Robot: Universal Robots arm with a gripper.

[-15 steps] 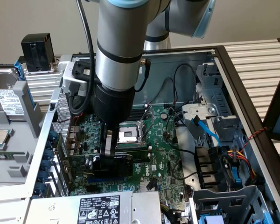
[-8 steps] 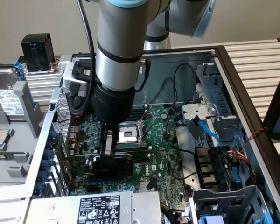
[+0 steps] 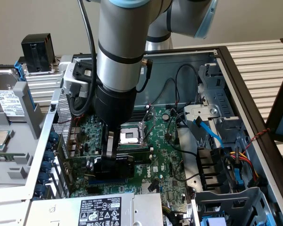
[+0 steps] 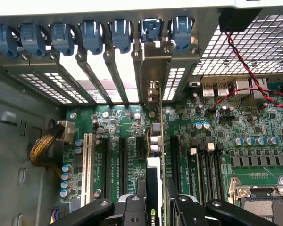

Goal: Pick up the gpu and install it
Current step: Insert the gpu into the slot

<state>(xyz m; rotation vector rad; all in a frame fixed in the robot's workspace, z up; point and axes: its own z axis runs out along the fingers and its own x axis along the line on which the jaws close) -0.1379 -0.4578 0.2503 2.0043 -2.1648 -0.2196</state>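
My gripper (image 3: 111, 147) is down inside the open computer case, shut on the gpu (image 3: 114, 167). The card stands on edge over the green motherboard (image 3: 166, 162), its black shroud facing the exterior view's front. The wrist view looks along the gpu (image 4: 154, 186), which is a thin edge between my two black fingers (image 4: 132, 209). It runs toward the rear slot openings, and its silver bracket (image 4: 154, 63) stands among the slot covers. I cannot tell whether its lower edge sits in the black expansion slot beneath.
The CPU socket (image 3: 130, 136) lies just behind my gripper. A labelled power supply (image 3: 101, 207) fills the front. Blue cables (image 3: 210, 132) and drive bays are at the exterior view's right. Blue slot clips (image 4: 89, 35) line the case's rear wall. A hard drive (image 3: 9, 101) sits outside the case.
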